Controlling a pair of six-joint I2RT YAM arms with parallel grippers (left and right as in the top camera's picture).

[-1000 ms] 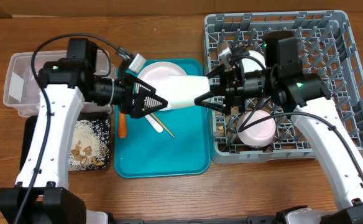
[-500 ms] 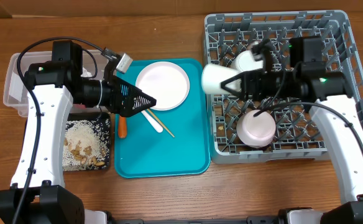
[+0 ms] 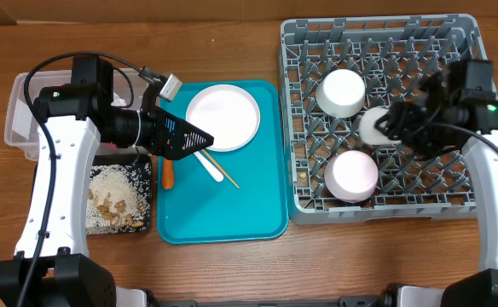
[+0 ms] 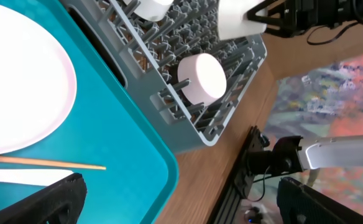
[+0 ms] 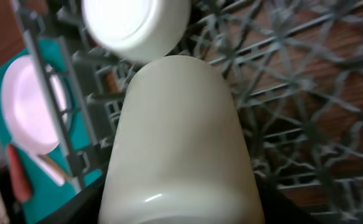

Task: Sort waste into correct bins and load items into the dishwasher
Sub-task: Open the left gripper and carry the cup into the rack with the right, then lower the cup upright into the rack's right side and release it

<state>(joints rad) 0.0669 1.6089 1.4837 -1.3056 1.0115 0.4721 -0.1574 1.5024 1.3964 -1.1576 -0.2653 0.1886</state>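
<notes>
Grey dish rack (image 3: 458, 51): two white bowls (image 3: 342, 92) sat upside down on pegs. Right gripper (image 3: 396, 126) clenched a white cup (image 3: 373, 126) lying sideways between those bowls, filling the space between its fingers. Teal tray (image 3: 223, 213): plate (image 3: 222, 118) just beyond the left gripper (image 3: 196, 136), fork (image 3: 208, 165) and chopstick (image 3: 225, 170) beneath the tips; jaws spread, empty. Black tray (image 3: 152, 200): rice (image 3: 117, 183), nut scraps (image 3: 117, 213). Carrot (image 3: 168, 175) lay beside the fingers.

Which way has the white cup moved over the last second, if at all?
Yes. Overhead, the white cup, in the right tool, went rightward from above the teal tray to over the middle of the grey dish rack.
</notes>
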